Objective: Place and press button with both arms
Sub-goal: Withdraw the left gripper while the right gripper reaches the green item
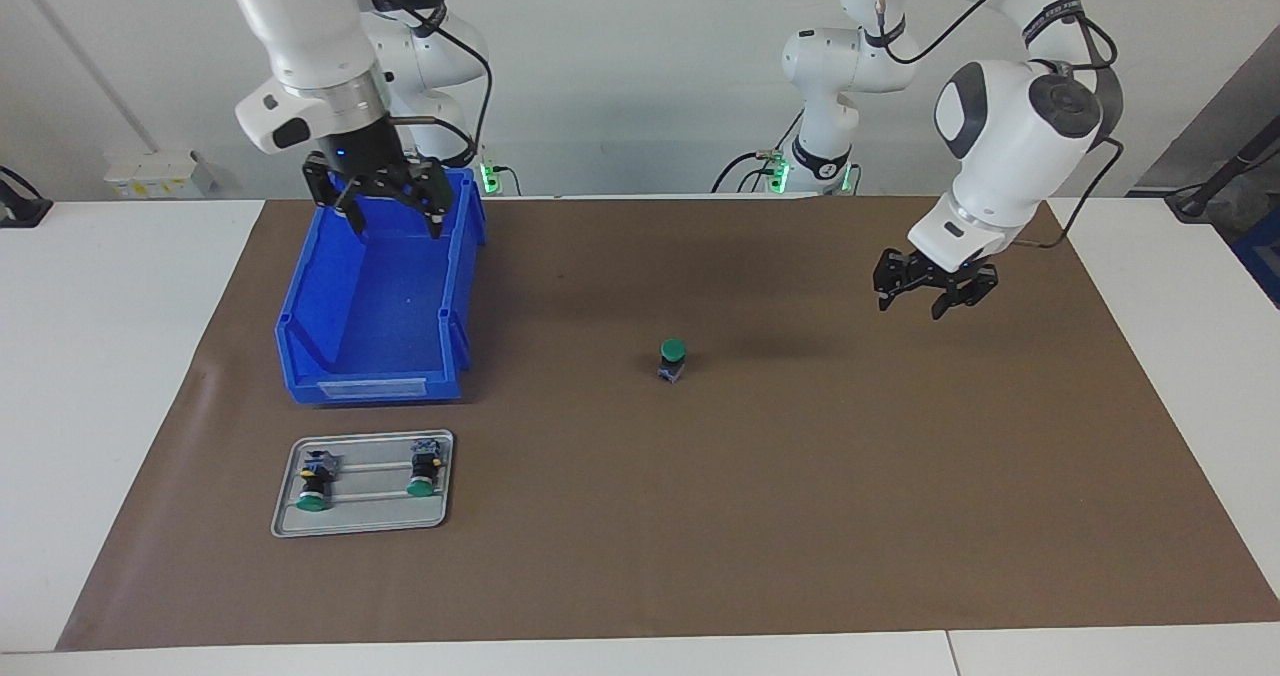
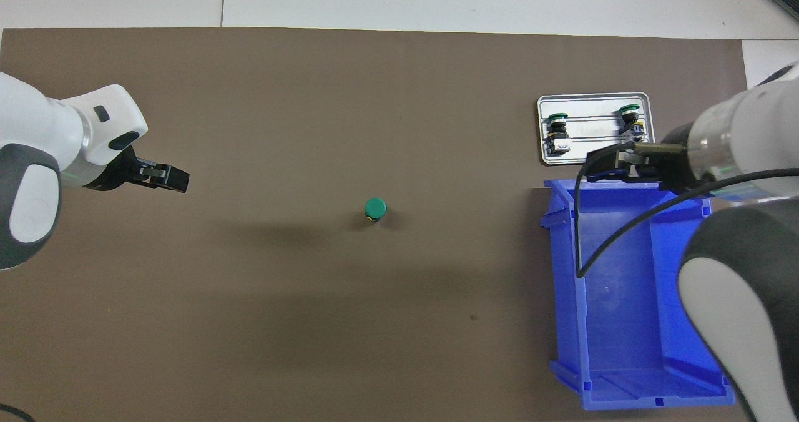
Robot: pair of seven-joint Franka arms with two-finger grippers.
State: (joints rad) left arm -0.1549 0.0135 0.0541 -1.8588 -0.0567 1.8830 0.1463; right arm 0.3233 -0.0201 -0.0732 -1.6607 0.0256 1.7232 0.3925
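Note:
The button (image 1: 672, 358) (image 2: 375, 208) stands upright on the brown mat near the table's middle, green cap up, and nothing touches it. My left gripper (image 1: 925, 302) (image 2: 178, 180) hangs open and empty above the mat, well off the button toward the left arm's end. My right gripper (image 1: 392, 218) (image 2: 608, 165) is open and empty in the air over the blue bin (image 1: 380, 296) (image 2: 624, 297). The facing view puts it above the bin's end nearest the robots.
A metal tray (image 1: 370, 518) (image 2: 593, 154) lies beside the bin's end farther from the robots. Two more green-capped buttons (image 1: 313, 483) (image 2: 557, 132) lie on their sides on it. The bin holds nothing. Brown mat (image 1: 800, 476) covers most of the table.

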